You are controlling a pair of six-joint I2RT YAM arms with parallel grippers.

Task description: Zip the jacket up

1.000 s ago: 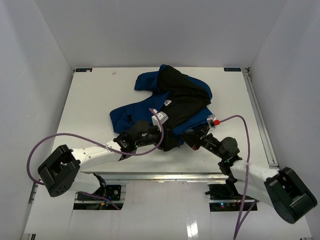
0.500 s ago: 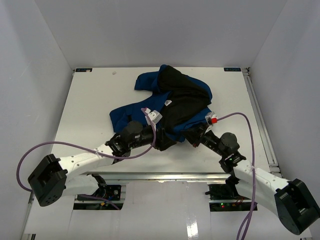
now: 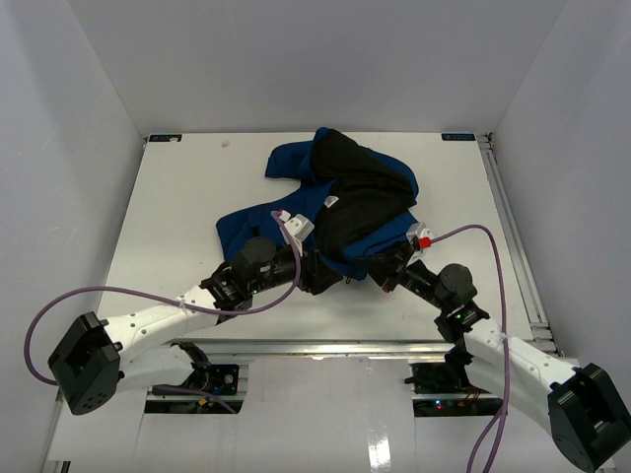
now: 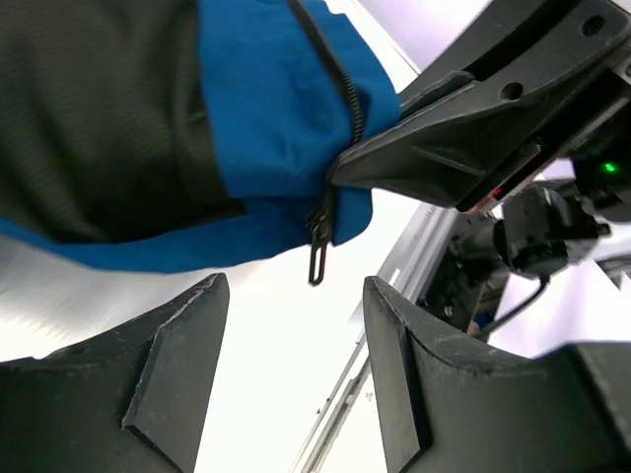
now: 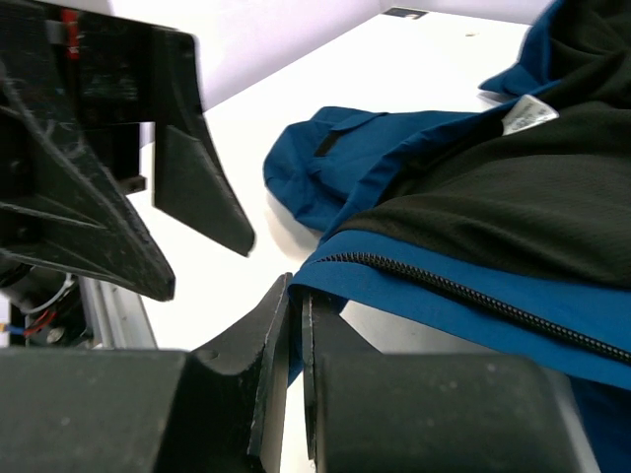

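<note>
The royal-blue jacket point(image 3: 251, 232) lies crumpled mid-table, its black lining point(image 3: 365, 192) and white label point(image 3: 331, 202) facing up. My right gripper point(image 3: 381, 273) is shut on the jacket's near hem corner point(image 5: 325, 276), beside the zipper teeth point(image 5: 463, 296). My left gripper point(image 3: 320, 273) is open just left of it. In the left wrist view the black zipper pull point(image 4: 317, 254) hangs from the blue hem point(image 4: 276, 108), above the gap between my open left gripper's point(image 4: 294, 286) fingers and touching neither. The right gripper's fingers point(image 4: 463, 138) pinch the hem beside it.
The table's near edge with a metal rail point(image 3: 296, 345) runs just behind both wrists. A purple cable point(image 3: 473, 236) loops off the right wrist and another point(image 3: 118, 296) off the left arm. White walls enclose the table point(image 3: 177, 197).
The left arm's elbow has swung left and down while its gripper stayed at the near hem, shifting slightly left. The right wrist has barely moved and keeps hold of the hem.
</note>
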